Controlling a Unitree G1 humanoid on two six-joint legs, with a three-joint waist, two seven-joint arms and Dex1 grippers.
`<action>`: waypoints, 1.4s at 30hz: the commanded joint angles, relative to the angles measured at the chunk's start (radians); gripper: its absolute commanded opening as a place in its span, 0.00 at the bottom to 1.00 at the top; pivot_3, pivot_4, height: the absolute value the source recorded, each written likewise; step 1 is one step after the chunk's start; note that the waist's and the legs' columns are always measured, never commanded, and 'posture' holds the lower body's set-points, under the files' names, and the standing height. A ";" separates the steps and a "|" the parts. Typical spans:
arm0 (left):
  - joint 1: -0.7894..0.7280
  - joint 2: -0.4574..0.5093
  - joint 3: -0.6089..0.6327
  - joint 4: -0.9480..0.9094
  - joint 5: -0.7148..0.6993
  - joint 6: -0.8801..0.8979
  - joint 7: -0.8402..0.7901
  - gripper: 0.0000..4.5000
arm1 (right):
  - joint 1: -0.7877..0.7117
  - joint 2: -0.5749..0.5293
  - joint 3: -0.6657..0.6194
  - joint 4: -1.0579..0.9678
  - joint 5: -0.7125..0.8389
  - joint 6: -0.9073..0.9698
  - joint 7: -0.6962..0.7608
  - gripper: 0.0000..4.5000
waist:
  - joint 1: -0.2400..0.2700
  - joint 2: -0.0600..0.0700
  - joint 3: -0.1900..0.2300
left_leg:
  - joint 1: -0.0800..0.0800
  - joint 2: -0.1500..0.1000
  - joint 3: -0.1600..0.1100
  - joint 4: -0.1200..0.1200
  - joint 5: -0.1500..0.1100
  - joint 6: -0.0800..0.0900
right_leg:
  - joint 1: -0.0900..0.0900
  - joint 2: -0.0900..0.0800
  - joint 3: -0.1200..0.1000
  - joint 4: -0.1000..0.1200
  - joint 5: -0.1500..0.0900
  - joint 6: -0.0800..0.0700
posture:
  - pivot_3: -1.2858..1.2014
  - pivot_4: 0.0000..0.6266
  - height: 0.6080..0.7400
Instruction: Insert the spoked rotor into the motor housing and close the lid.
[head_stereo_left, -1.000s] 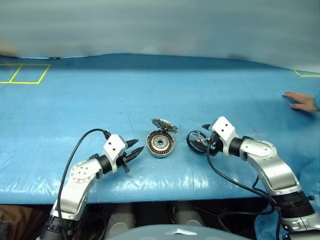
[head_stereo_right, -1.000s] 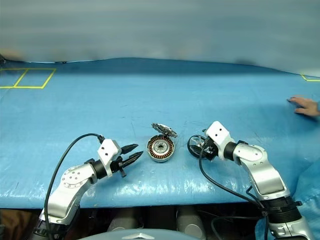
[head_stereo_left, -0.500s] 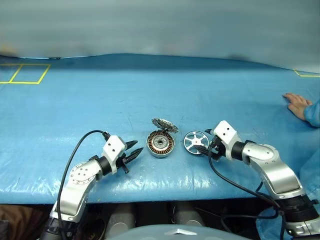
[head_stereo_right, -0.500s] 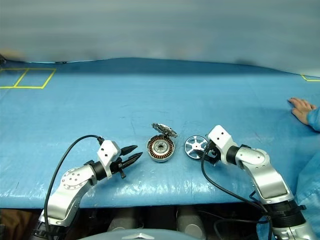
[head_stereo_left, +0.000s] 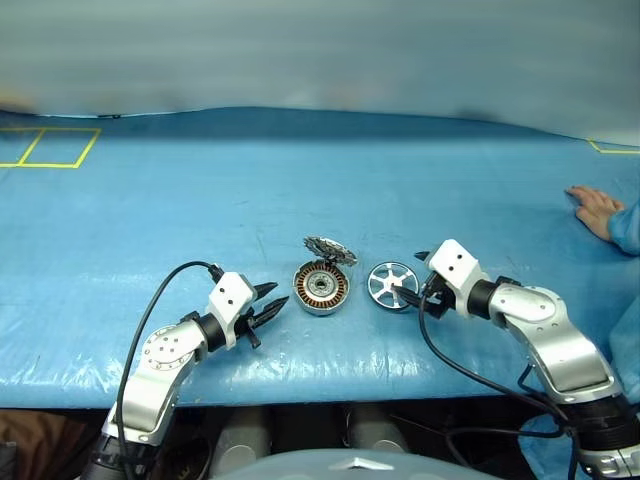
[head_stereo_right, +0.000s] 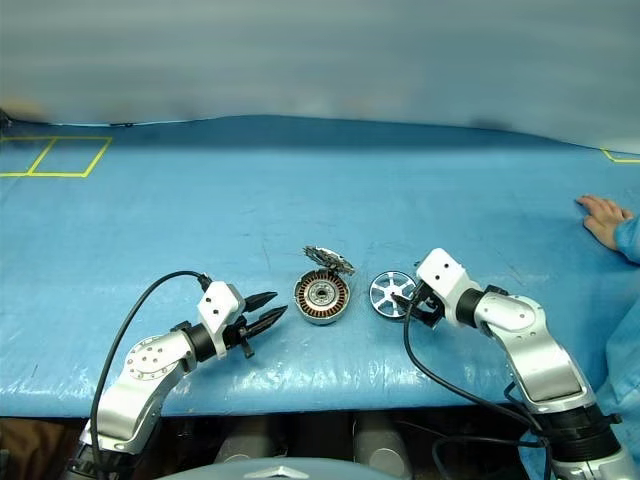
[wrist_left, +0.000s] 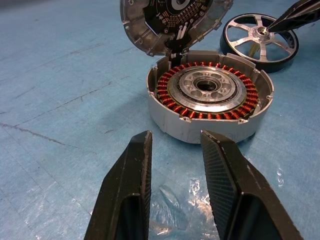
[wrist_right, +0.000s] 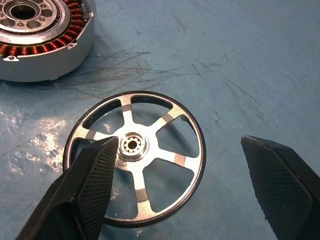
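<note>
From my seat I see the spoked rotor (head_stereo_left: 391, 284) lying flat on the blue table cover (head_stereo_left: 300, 190), just beside the motor housing (head_stereo_left: 320, 288) on its right, not touching it. The housing sits open with its copper windings up, and the lid (head_stereo_left: 329, 250) stands tilted at its far edge, inner face toward me. My right gripper (wrist_right: 185, 185) has its 2 fingers spread wide over the rotor, gripping nothing; 1 fingertip (wrist_right: 102, 160) sits right by the hub, but I can't tell if it touches. My left gripper (wrist_left: 175, 165) hovers near the housing's left side, pointing at it, fingers partly apart with nothing between them. A person's hand (head_stereo_left: 592, 208) rests on the cover far off to the right.
</note>
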 joint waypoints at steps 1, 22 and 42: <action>0.000 0.004 -0.008 -0.007 0.003 -0.024 0.000 0.36 | 0.001 -0.014 -0.003 -0.048 -0.009 -0.005 0.010 0.79 | 0.000 0.000 0.000 | 0.000 0.000 0.000 0.000 0.000 0.000 | 0.000 0.000 0.000 0.000 0.000 0.000 | 0.52 0.24 1.00; -0.003 -0.003 -0.018 0.015 0.025 -0.047 0.012 0.36 | 0.049 -0.011 0.021 -0.053 -0.031 0.027 0.033 0.79 | 0.000 0.000 0.000 | 0.000 0.000 0.000 0.000 0.000 0.000 | 0.000 0.000 0.000 0.000 0.000 0.000 | 0.52 0.24 1.00; -0.006 -0.003 -0.023 0.028 0.034 -0.066 0.023 0.36 | 0.060 0.026 -0.002 -0.053 0.017 0.073 0.032 0.79 | 0.000 0.000 0.000 | 0.000 0.000 0.000 0.000 0.000 0.000 | 0.000 0.000 0.000 0.000 0.000 0.000 | 0.52 0.24 1.00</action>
